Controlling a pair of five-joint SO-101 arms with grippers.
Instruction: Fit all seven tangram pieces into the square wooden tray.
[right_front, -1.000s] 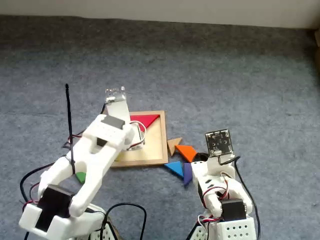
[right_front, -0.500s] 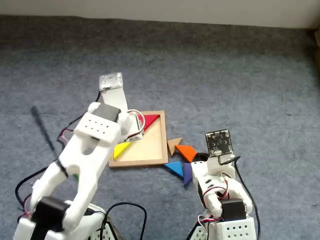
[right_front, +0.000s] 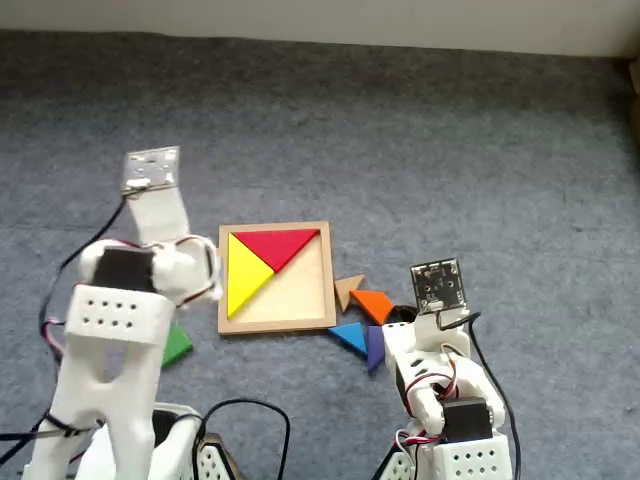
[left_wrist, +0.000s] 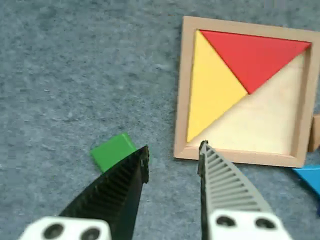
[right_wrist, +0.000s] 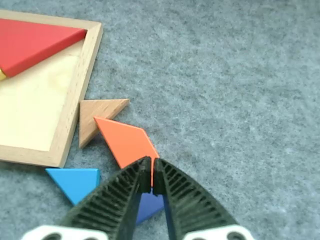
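The square wooden tray (right_front: 275, 325) holds a red triangle (right_front: 278, 245) and a yellow triangle (right_front: 245, 275) lying flat side by side. A green square (right_front: 177, 345) lies on the carpet left of it. My left gripper (left_wrist: 173, 149) hangs open and empty between the green square (left_wrist: 112, 151) and the tray's rim (left_wrist: 181, 100). A wood-coloured triangle (right_front: 347, 290), an orange parallelogram (right_front: 373, 303), a blue triangle (right_front: 349, 336) and a purple piece (right_front: 375, 347) cluster right of the tray. My right gripper (right_wrist: 152, 162) is shut over the orange parallelogram's (right_wrist: 125, 142) near edge.
Grey carpet covers the table. The left arm (right_front: 120, 300) stands left of the tray and the right arm (right_front: 440, 350) stands right of the loose pieces. Open carpet lies beyond the tray and to the far right.
The left arm has swung left off the tray, uncovering the yellow triangle now lying in it beside the red one. The right arm has not moved.
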